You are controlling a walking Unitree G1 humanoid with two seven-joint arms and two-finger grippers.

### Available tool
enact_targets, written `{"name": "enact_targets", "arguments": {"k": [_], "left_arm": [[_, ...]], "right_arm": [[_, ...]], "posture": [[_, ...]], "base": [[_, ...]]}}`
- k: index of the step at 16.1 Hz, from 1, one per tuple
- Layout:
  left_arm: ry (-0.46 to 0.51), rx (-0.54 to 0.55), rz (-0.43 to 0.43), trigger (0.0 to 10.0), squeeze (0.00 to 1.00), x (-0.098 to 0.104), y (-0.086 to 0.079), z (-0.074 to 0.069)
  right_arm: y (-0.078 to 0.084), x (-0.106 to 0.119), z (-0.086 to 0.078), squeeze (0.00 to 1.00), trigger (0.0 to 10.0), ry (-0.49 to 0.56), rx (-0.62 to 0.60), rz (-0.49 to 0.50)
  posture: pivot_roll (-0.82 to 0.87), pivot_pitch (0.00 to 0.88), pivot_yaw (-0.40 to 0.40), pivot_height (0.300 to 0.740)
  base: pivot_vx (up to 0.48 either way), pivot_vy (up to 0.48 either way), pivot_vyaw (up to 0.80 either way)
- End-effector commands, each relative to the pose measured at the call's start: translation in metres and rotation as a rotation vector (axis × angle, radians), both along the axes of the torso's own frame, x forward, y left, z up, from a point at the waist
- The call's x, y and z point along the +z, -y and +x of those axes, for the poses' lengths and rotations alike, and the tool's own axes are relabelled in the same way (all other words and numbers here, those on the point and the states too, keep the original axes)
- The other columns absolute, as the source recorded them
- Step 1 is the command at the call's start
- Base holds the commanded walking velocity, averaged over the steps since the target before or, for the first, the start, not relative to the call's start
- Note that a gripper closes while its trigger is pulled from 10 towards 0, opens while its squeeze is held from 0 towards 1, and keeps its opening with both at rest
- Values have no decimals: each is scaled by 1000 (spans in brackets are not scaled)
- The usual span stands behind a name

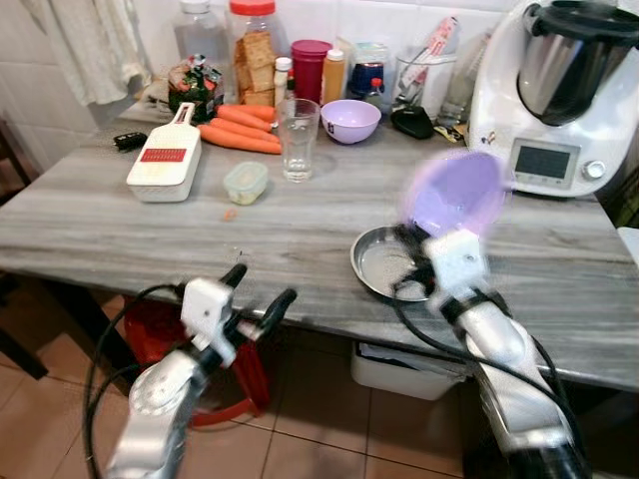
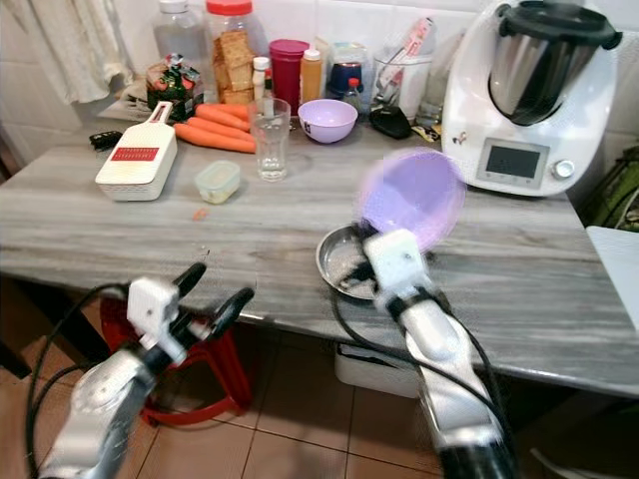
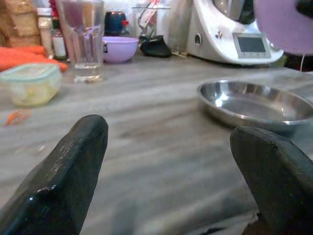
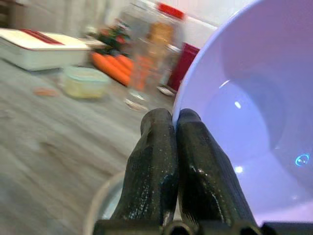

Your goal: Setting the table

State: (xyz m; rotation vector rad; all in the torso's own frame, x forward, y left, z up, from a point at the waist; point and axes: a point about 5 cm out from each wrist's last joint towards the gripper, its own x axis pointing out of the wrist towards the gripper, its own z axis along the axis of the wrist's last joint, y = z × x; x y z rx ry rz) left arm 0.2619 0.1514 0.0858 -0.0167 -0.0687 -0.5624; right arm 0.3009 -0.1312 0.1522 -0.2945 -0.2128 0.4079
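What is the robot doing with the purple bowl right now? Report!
Right gripper shut on purple bowl, held tilted above the metal plate. Left gripper open, low at the table edge. Drinking glass stands further back.

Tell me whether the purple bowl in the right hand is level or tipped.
Tipped. The purple bowl stands on edge, its hollow facing the camera, rim pinched by the right hand above the steel plate.

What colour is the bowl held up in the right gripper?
Light purple; the bowl is pinched at its rim by the right gripper, clearest in the right wrist view.
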Motion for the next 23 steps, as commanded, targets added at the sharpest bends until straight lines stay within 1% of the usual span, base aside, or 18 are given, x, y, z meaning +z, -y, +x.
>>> {"name": "enact_targets", "arguments": {"k": [1, 4, 5, 7, 9, 10, 12, 13, 15, 17, 18, 19, 20, 23], "left_arm": [[21, -47, 18, 10000, 0, 4, 4, -3], [24, -74, 16, 10000, 0, 5, 6, -7], [25, -78, 14, 10000, 0, 5, 6, -7], [30, -95, 13, 10000, 0, 7, 7, -8], [32, -97, 14, 10000, 0, 8, 8, -8], [33, -101, 15, 10000, 0, 9, 8, -9], [34, -107, 18, 10000, 0, 9, 9, -9], [35, -117, 26, 10000, 0, 10, 10, -10], [36, -120, 28, 10000, 0, 11, 10, -11], [36, -115, 30, 10000, 0, 11, 9, -12], [36, -115, 30, 10000, 0, 11, 9, -12], [35, -114, 29, 10000, 0, 12, 9, -12], [32, -114, 27, 10000, 0, 12, 10, -12], [29, -113, 26, 10000, 0, 11, 11, -11]], "right_arm": [[-5, 0, 10, 0, 10000, -30, 57, -74], [-16, -5, 25, 0, 10000, -78, 199, -199], [-17, -5, 28, 0, 10000, -85, 216, -210], [-23, -5, 38, 0, 10000, -121, 324, -270], [-25, -6, 45, 0, 10000, -150, 371, -309], [-28, -6, 50, 0, 10000, -166, 431, -338], [-31, -7, 50, 0, 10000, -183, 475, -345], [-33, -11, 49, 0, 10000, -204, 516, -356], [-34, -22, 47, 0, 10000, -229, 578, -403], [-34, -30, 45, 0, 10000, -229, 607, -471], [-33, -33, 44, 0, 10000, -230, 613, -490], [-32, -34, 45, 365, 10000, -223, 602, -504], [-30, -35, 46, 624, 10000, -214, 589, -521], [-23, -35, 50, 612, 10000, -192, 535, -568]], "posture": [[-9, 0, -36, 740], [-3, 0, -43, 740], [0, 0, -45, 740], [4, 0, -46, 740], [13, 0, -43, 740], [19, 0, -41, 740], [21, 0, -39, 740], [22, 0, -40, 740], [34, 0, -42, 740], [38, 0, -41, 740], [40, 0, -41, 740], [41, 0, -40, 740], [41, 0, -40, 740], [42, 0, -38, 740]], "base": [[0, 0, 0], [0, 0, 0], [0, 0, 0], [0, 0, 0], [0, 0, 0], [0, 0, 0], [0, 0, 0], [0, 0, 0], [0, 0, 0], [0, 0, 0], [0, 0, 0], [0, 0, 0], [0, 0, 0], [0, 0, 0]]}}
